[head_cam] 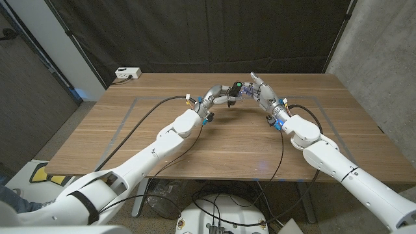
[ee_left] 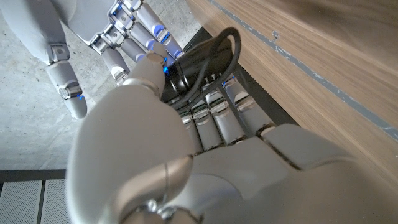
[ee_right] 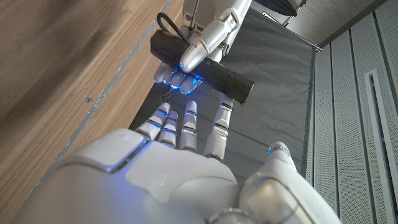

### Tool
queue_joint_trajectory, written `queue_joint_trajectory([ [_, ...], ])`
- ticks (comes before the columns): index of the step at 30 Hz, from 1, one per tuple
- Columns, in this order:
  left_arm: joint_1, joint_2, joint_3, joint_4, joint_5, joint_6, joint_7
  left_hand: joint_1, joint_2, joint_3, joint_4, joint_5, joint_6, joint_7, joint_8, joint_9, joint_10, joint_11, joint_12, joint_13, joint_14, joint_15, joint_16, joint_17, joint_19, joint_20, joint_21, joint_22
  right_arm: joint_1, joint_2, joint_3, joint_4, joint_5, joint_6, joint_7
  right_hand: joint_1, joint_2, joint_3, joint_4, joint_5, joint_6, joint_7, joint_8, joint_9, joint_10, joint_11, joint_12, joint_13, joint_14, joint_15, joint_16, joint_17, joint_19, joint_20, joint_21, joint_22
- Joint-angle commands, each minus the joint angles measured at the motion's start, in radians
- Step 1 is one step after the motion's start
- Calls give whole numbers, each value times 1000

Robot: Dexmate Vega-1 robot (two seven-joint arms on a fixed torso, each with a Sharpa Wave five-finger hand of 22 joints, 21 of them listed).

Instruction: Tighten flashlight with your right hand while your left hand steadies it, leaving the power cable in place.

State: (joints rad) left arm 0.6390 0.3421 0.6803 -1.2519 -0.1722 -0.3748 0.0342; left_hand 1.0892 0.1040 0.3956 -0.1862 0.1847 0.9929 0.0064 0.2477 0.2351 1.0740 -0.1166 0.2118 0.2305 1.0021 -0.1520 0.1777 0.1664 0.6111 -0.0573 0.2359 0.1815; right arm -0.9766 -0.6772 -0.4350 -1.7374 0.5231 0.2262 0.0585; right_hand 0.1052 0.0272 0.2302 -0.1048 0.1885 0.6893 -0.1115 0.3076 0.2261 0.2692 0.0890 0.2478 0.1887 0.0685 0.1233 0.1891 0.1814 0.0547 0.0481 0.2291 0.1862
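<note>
Steadying is in hand: the left robot hand grips the flashlight around its body and holds it lifted above the far middle of the bench. In the left wrist view its fingers wrap the black barrel, and a black cable loop leaves the flashlight beside them. To its right, the right robot hand stands just beside the flashlight's free end, fingers apart and extended, holding nothing; in the right wrist view its fingertips sit near the barrel and one reaches it. By this evidence, tightening has not begun. The next move calls for closing the right fingers around the free end and twisting it, with the left grip firm and the cable undisturbed.
</note>
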Motion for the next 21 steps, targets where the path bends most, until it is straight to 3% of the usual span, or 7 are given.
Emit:
queue_joint_trajectory([
  [1, -13, -40, -11, 70, -96, -48, -81, 10, 20, 82, 76, 2, 33, 40, 2, 6, 76, -71, 10, 7, 16, -42, 5, 2, 7, -71, 0, 1, -11, -6, 6, -10, -1, 7, -4, 1, 6, -1, 0, 2, -10, -2, -9, 21, -3, -4, -2, 3, 4, 4, -1, 3, 12, -2, -4, 3],
  [21, -1, -48, -30, 71, -132, -31, -71, 10, 18, 86, 76, 2, 34, 40, 7, 17, 75, -64, 14, 16, 23, -42, 5, 2, 13, -72, -1, 1, -36, -11, 20, -28, 0, 14, -25, 3, 7, -1, -1, 2, -13, -7, -17, 14, 0, -3, -2, 3, 7, 5, -1, 3, 18, 2, -3, 4],
])
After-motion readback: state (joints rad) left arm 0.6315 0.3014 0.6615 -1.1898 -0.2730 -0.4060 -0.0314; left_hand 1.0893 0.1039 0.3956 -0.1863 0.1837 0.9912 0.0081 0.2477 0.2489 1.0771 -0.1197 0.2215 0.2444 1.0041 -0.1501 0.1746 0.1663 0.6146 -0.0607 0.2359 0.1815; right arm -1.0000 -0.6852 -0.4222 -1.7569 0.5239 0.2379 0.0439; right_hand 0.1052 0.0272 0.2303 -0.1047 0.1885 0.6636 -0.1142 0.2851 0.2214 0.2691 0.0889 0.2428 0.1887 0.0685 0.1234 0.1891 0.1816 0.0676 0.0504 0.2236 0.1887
